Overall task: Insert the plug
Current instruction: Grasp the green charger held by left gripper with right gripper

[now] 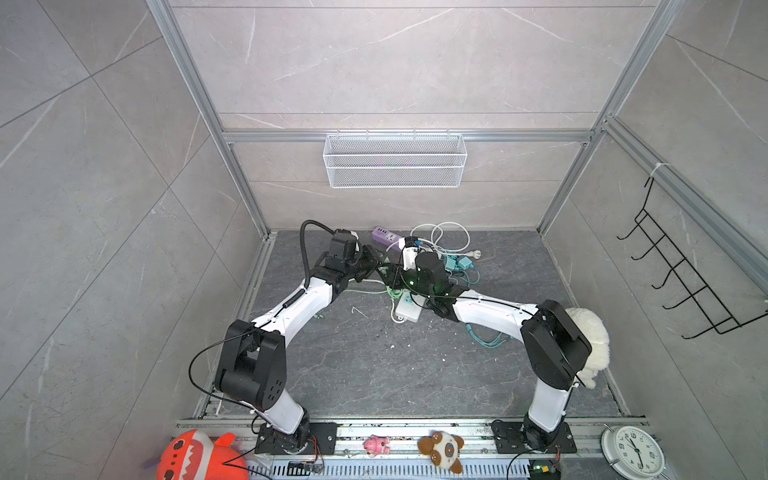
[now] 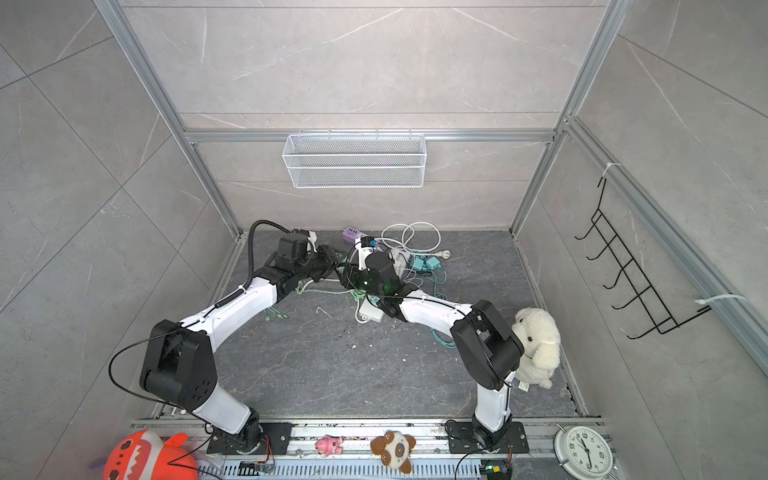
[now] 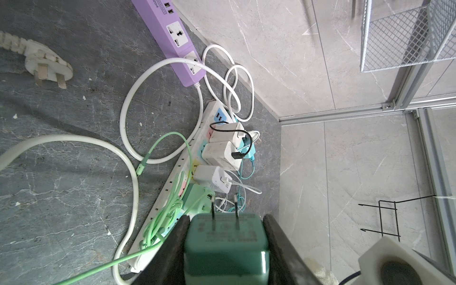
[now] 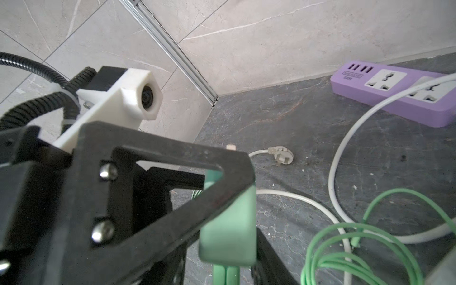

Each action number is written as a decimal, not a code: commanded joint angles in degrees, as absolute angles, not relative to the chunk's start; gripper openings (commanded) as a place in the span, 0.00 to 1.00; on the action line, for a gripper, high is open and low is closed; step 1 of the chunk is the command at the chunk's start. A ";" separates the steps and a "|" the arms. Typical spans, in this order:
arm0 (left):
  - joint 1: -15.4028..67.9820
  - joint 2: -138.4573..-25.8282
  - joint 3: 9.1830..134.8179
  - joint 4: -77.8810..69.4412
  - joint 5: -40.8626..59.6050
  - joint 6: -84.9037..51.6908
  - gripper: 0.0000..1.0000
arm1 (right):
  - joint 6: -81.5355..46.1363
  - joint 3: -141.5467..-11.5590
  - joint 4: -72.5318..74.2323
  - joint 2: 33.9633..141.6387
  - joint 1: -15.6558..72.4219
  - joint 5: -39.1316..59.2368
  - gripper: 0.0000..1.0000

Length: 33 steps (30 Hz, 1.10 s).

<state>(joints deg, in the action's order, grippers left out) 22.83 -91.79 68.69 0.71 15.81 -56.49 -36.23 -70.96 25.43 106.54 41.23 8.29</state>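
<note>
The two arms meet toward the back of the dark tabletop (image 1: 365,365), over the tangle of cords. The left gripper (image 3: 225,218) is closed on the green plug (image 3: 225,246). Its two black fingers (image 3: 172,246) press the plug's sides, with only the plug's width between them. The plug's two metal prongs (image 3: 237,209) stick out bare past the fingertips. They point toward the white power strip (image 3: 172,177) lying below and sit in no socket.

That strip already carries a row of white chargers (image 3: 222,153) and a pale green adapter (image 3: 197,197) with a green cable (image 3: 160,217) heaped beside it.

From the right wrist view, the same plug (image 4: 228,222) shows as a mint block behind the left gripper's black triangular finger (image 4: 172,185).

The right gripper (image 1: 392,276) sits right up against the left one, and one of its dark fingers (image 4: 271,259) shows just beside the plug. I cannot tell from here whether it is clamped on the plug or only close to it.

The purple power strip (image 4: 394,98) lies further back by the wall. A loose white three-pin plug (image 4: 281,156) rests on the tabletop, well apart from both grippers.
</note>
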 commanded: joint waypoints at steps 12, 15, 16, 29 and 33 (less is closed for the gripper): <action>20.97 -86.46 66.10 -2.96 18.85 -51.34 0.72 | -31.07 -74.31 19.32 105.34 40.80 9.81 0.07; 19.73 -84.43 67.48 0.89 17.51 -41.51 0.82 | -29.01 -77.81 8.13 103.70 38.72 14.24 0.06; 19.20 -83.59 67.74 1.75 17.40 -37.72 0.85 | -27.95 -79.51 2.79 103.27 37.70 15.82 0.06; 22.32 -76.29 51.95 -15.18 23.70 7.20 1.00 | -12.79 -98.35 -46.12 105.72 26.19 43.11 0.07; 24.66 -77.78 48.51 -23.31 28.55 16.35 1.00 | -8.99 -103.26 -54.20 108.81 26.19 45.74 0.07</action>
<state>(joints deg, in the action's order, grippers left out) 23.22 -77.93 48.69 -11.66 23.62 3.88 -14.28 -99.57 -43.86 106.91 25.89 39.75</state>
